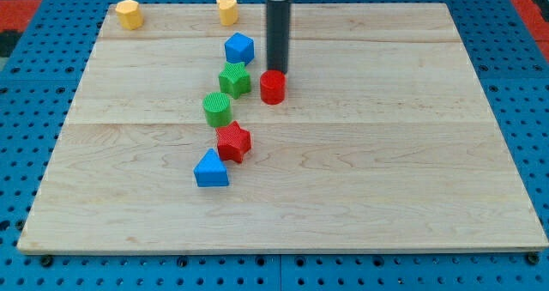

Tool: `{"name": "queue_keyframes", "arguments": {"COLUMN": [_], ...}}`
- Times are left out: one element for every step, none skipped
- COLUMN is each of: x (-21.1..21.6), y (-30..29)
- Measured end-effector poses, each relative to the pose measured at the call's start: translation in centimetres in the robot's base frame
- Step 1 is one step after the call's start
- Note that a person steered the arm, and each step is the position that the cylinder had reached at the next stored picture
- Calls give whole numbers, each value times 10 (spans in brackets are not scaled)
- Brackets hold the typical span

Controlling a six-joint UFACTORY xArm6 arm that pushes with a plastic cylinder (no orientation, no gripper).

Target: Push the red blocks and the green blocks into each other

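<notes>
Pale wooden bench (386,179), planked, smooth grain, sits on a blue perforated base with red matting at the top corners of the view. My tip (280,73) stands at the 12 o'clock side of the red cylinder (273,87), touching it or very nearly; contact cannot be confirmed. There are no jaws on this rig, only the straight dark rod, so nothing to open or close. Task pieces: red cylinder near board centre-top; green star-like block (234,80) just beside it at its 9 o'clock; green cylinder (218,109) at 7 o'clock of that block, near but apart; red star (233,142) just below the green cylinder at its 5 o'clock, almost touching. Other items: blue cube (239,48) at 12 o'clock of the green star-like block, blue triangular block (211,170) touching or nearly touching the red star at its 7 o'clock, two yellow blocks (129,14) (226,9) at the top edge, the second heart-like. Judgement: blocks look like light, rigid plastic with ribbed sides; they should slide easily on the wood. Cylinders may roll off a tip pressed off-centre, so push through the middle of the face. Star points may make that piece spin.
</notes>
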State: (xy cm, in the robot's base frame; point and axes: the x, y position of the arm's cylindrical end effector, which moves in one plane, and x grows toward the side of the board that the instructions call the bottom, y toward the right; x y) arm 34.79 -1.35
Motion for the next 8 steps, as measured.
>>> {"name": "queue_keyframes", "arguments": {"x": [-2, 46, 47, 60, 142, 176, 162, 139], "y": [47, 51, 1, 8, 27, -13, -44, -62]}}
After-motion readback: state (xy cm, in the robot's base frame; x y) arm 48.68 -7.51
